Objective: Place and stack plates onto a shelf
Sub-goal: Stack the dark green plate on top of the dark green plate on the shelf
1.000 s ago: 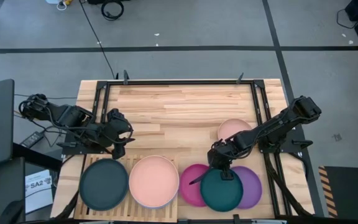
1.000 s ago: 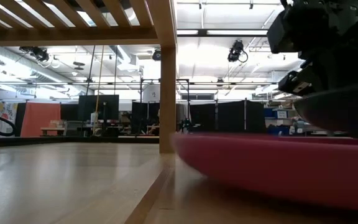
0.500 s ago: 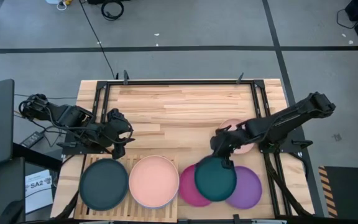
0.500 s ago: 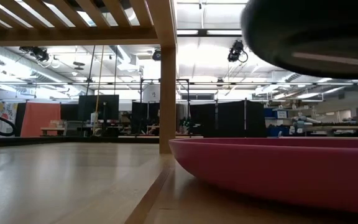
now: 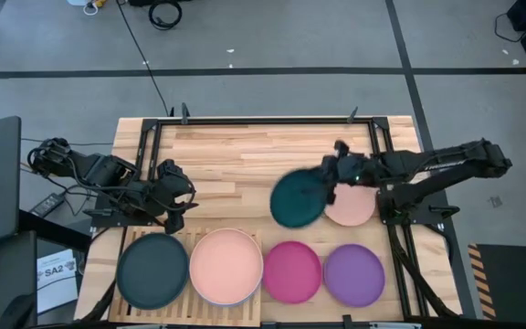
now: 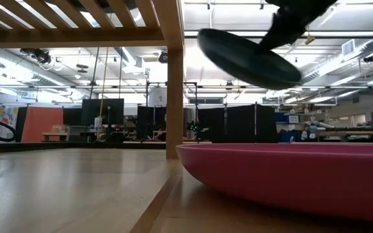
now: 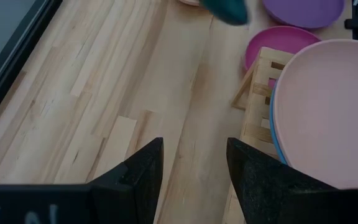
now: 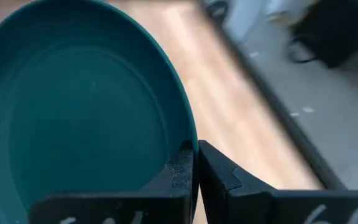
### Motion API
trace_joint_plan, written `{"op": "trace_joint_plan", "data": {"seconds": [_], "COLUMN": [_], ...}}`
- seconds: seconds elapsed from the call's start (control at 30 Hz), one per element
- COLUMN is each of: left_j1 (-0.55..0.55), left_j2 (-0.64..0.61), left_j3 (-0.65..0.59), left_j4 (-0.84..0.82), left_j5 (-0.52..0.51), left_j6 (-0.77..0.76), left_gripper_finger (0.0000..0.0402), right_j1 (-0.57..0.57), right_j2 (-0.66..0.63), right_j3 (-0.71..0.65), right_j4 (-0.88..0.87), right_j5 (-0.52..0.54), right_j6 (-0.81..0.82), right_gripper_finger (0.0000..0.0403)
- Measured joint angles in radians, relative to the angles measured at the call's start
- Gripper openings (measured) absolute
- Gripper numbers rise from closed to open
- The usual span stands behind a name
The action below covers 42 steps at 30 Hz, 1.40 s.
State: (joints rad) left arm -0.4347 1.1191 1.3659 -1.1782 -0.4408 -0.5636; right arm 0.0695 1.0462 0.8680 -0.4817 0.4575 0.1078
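Your right gripper (image 5: 333,175) is pinched shut on the teal plate's (image 5: 298,198) rim, plate hanging ahead of the jaws in mid-air. Keep it level, swing to the left gripper, hand it over. Left gripper (image 7: 191,163) idles open

Teal plate (image 5: 299,199) overlaps the salmon plate (image 5: 353,206); blue plate (image 7: 276,140) shows only as an edge beneath the pink plate (image 7: 328,112)

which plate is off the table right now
The teal plate. The right pincer is shut on its rim and holds it tilted in the air, while the magenta plate, purple plate and the others lie flat.
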Motion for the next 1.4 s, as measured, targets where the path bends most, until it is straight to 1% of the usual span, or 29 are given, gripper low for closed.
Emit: {"op": "trace_joint_plan", "data": {"seconds": [0.13, 0.23, 0.37, 0.6, 0.73, 0.8, 0.9, 1.17, 1.33, 1.4], "left_j1": [0.0, 0.0, 0.0, 0.0, 0.008, 0.025, 0.065, 0.216, 0.296, 0.324], "left_j2": [0.0, 0.0, 0.0, 0.0, 0.0, 0.0, 0.0, 0.0, 0.0, 0.0], "left_j3": [0.0, 0.0, 0.0, 0.0, 0.0, 0.0, 0.0, 0.0, 0.0, 0.0], "left_j4": [0.0, 0.002, 0.011, 0.042, 0.084, 0.107, 0.145, 0.2, 0.224, 0.252], "left_j5": [-0.025, -0.081, -0.192, -0.423, -0.542, -0.575, -0.598, -0.597, -0.568, -0.541], "left_j6": [0.0, 0.0, 0.0, 0.0, -0.001, -0.001, -0.001, 0.0, 0.005, 0.028], "left_gripper_finger": [0.0183, 0.0183, 0.0183, 0.0183, 0.0183, 0.0183, 0.0183, 0.0183, 0.0183, 0.0183], "right_j1": [-0.061, -0.099, -0.143, -0.204, -0.23, -0.237, -0.241, -0.236, -0.237, -0.238], "right_j2": [0.011, 0.041, 0.101, 0.232, 0.31, 0.348, 0.402, 0.503, 0.539, 0.541], "right_j3": [0.0, 0.0, 0.0, 0.0, 0.0, 0.0, 0.0, 0.0, 0.0, 0.0], "right_j4": [0.141, 0.265, 0.46, 0.784, 0.932, 1.007, 1.109, 1.341, 1.45, 1.461], "right_j5": [0.078, 0.109, 0.157, 0.227, 0.234, 0.234, 0.233, 0.232, 0.233, 0.234], "right_j6": [-0.008, -0.045, -0.082, -0.086, -0.086, -0.085, -0.085, -0.081, -0.053, -0.048], "right_gripper_finger": [0.0019, 0.0019, 0.002, 0.002, 0.002, 0.002, 0.002, 0.002, 0.002, 0.0019]}}
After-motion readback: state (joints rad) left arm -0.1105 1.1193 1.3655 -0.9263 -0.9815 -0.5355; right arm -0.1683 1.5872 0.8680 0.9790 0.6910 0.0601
